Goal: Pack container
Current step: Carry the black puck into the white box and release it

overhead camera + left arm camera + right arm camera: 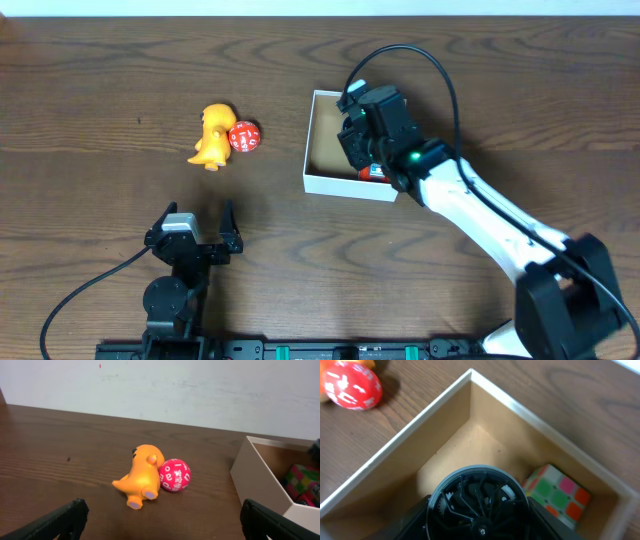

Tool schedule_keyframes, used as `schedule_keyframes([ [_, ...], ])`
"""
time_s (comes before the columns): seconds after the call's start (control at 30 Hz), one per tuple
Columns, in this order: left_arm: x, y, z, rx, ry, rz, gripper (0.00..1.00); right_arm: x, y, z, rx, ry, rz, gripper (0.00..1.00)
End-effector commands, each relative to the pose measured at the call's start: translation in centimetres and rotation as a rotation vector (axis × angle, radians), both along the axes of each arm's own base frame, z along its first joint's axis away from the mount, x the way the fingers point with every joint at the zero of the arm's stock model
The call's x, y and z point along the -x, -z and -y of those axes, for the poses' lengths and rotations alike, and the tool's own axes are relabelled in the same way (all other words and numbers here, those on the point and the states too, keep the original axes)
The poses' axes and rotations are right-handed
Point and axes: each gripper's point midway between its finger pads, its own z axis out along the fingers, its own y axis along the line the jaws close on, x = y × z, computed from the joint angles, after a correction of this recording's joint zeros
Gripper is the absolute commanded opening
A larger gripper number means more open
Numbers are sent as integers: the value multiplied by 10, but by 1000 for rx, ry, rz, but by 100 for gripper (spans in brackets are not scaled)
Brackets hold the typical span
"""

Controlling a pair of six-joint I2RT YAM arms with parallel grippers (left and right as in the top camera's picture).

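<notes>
So, partway: cube (555, 492) in the container (322, 182), orange dino (212, 135) and red ball (244, 137) waiting upper left on the counter (100, 80); left pincer (197, 212) open, right pincer (482, 515) around a black wheel (477, 492), grip unclear.

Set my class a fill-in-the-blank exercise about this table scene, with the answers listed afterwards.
1. The red ball touches the ___ toy.
2. The multicoloured cube lies ___ the container.
3. The right gripper holds a ___ round object over the container.
4. The left gripper has its jaws ___ and empty.
Answers: orange; inside; black; open.
</notes>
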Motion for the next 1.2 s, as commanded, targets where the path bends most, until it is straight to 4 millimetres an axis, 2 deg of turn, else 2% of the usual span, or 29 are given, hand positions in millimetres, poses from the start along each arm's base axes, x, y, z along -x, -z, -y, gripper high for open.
schedule_keyframes([
  [0.0,1,18,-3,-4,-14,-56,98,-2,14,-4,14,-7,-10,56],
  [0.23,1,18,-3,-4,-14,-56,98,-9,28,-6,17,-2,-12,57],
  [0.43,1,18,-3,-4,-14,-56,98,-16,25,-7,8,9,17,58],
  [0.57,1,18,-3,-4,-14,-56,98,-21,25,5,48,69,35,59],
  [0.83,1,18,-3,-4,-14,-56,98,-22,26,7,48,72,34,63],
  [1.0,1,18,-3,-4,-14,-56,98,-23,24,7,47,72,37,77],
  [1.07,1,18,-3,-4,-14,-56,98,-23,17,7,38,73,51,79],
  [1.17,1,18,-3,-4,-14,-56,98,-25,-19,6,-4,76,114,82],
])
